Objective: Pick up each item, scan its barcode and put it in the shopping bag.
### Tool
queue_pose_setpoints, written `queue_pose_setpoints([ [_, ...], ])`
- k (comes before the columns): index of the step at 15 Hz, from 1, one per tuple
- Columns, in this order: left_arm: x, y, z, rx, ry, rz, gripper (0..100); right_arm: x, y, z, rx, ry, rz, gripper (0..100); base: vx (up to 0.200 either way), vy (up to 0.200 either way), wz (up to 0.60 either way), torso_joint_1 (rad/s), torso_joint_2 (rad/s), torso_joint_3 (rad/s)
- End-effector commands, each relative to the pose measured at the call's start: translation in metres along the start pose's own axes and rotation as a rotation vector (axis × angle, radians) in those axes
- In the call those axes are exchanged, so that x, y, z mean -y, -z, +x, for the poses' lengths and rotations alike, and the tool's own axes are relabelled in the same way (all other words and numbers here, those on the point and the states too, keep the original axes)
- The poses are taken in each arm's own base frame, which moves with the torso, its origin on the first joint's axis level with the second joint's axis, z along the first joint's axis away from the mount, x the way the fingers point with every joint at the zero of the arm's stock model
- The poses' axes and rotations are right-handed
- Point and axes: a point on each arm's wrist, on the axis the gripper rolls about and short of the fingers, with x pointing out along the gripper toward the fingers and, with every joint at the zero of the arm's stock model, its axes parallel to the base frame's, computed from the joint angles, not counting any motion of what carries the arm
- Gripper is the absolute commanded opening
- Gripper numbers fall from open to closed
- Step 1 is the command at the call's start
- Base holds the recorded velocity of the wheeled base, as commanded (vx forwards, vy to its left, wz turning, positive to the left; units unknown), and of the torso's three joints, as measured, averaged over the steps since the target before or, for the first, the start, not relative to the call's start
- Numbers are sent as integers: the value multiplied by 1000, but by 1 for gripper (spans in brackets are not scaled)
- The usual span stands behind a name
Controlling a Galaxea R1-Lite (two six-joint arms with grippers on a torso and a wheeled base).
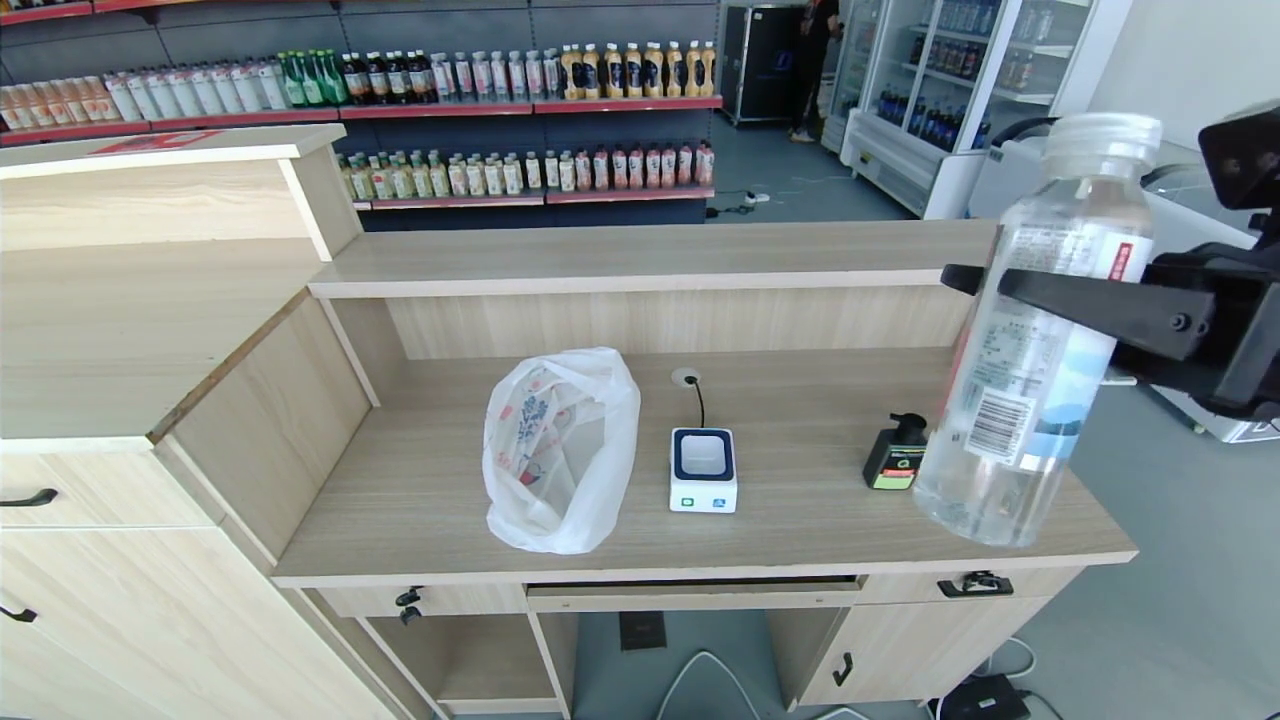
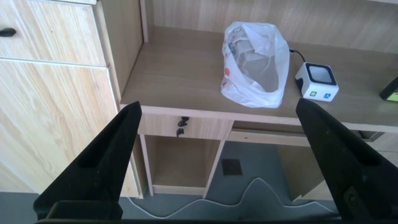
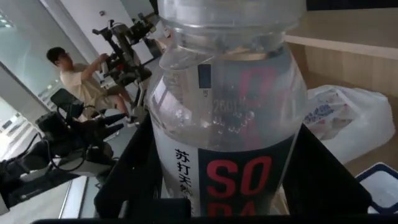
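While the right pincer [image 1: 1000, 285] holds the bottle [image 1: 1030, 380] tight in the air right of the scanner [image 1: 703, 468] and the left pincer [image 2: 217, 106] is open and empty, scanning and the bag [image 1: 560, 450] look yet to come.

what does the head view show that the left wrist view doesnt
Only the head view: the clear bottle held in the right gripper, jaws shut on it, and the drink shelves behind. Only the left wrist view: the left gripper, jaws wide apart and empty. Both: the shopping bag, the scanner and the wooden counter.
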Motion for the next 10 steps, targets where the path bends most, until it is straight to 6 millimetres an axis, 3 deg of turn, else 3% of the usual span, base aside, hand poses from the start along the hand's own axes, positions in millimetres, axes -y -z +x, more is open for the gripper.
queue_pose_setpoints([
  [1,0,0,0,1,-1,0,100,33,23,-12,26,195,-5,0,0,0,0,0,0,0],
  [4,0,0,0,1,-1,0,100,64,40,-18,55,450,-99,0,0,0,0,0,0,0],
  [6,0,0,0,1,-1,0,100,94,64,-28,-5,820,-206,0,0,0,0,0,0,0],
  [10,0,0,0,1,-1,0,100,117,86,-45,-167,955,-415,0,0,0,0,0,0,0],
])
